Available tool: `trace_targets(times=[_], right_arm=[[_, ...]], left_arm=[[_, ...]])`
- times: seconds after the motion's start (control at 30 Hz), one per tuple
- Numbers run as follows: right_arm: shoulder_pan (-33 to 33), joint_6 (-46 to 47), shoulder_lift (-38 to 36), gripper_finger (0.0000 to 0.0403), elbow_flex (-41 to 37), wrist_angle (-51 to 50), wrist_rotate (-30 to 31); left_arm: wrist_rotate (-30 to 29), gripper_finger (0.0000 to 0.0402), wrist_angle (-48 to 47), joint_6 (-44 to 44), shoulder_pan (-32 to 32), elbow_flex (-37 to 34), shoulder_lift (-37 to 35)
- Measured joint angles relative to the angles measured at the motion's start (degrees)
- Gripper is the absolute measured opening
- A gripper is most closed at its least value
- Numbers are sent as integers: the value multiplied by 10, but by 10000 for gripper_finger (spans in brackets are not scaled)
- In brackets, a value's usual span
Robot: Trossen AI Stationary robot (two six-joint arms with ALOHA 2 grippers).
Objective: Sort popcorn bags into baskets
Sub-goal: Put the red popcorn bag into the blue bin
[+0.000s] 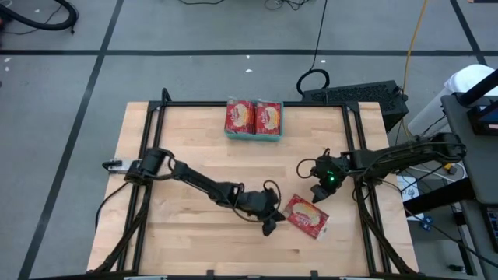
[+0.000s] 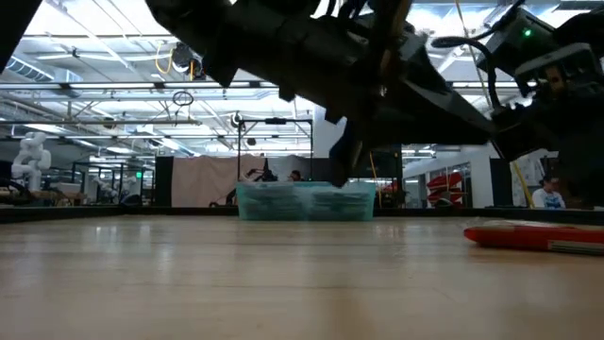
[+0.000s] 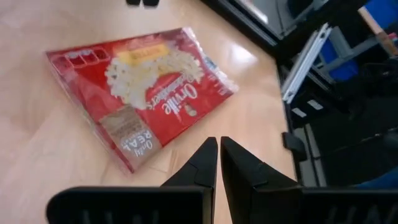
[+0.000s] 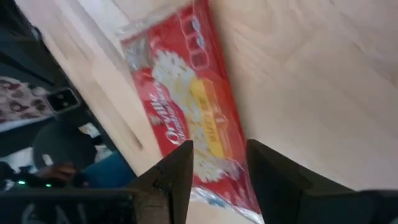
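One red popcorn bag (image 1: pixel 308 216) lies flat, picture side up, on the wooden table near its front right; it also shows in the low view (image 2: pixel 538 236). Just to the left of it is my left gripper (image 1: pixel 270 225) (image 3: pixel 217 146), shut and touching nothing. My right gripper (image 1: pixel 319 193) (image 4: pixel 219 149) is over the bag's far edge, open, and the bag (image 4: pixel 186 106) shows beyond its fingers. A teal basket (image 1: pixel 254 134) (image 2: pixel 304 201) at the far middle holds two red bags (image 1: pixel 254 117) side by side.
Black frame rails (image 1: pixel 148 155) run along the table's left and right sides. Off the far right corner sit a black keyboard-like box (image 1: pixel 354 95) and a looped cable (image 1: pixel 313 80). Bare wood spans the left and middle of the table.
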Motion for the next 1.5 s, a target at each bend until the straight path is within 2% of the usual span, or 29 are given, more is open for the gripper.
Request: trace_targets(times=[0.13, 0.27, 0.4, 0.53, 0.7, 0.87, 1.03, 1.23, 1.37, 1.5], right_arm=[[0, -34, -12, 141, 0, -48, 2], [0, -56, -18, 141, 0, -64, 12], [0, -54, -22, 141, 0, -66, 16], [0, -50, -23, 141, 0, -61, 18], [0, -52, -23, 141, -1, -41, 45], [0, -30, -23, 141, -1, 3, 73], [1, 21, -18, 141, 0, 75, 114], [5, 55, 28, 141, -1, 113, 137], [23, 79, 71, 148, -1, 156, 138], [53, 113, 112, 175, -1, 208, 137]], left_arm=[[-9, 24, -6, 46, -6, 43, 29], [-12, 24, -67, 111, 6, 120, 69], [-9, 24, -128, 121, 21, 163, 105], [-3, 24, -198, 107, 37, 165, 108], [-4, 24, -318, 158, 66, 166, 84], [-8, 24, -361, 225, 110, 164, 51], [-7, 24, -388, 194, 138, 166, -10], [34, 24, -415, 171, 122, 165, -25], [44, 24, -401, 185, 94, 165, 3], [46, 24, -393, 189, 74, 164, 32]])
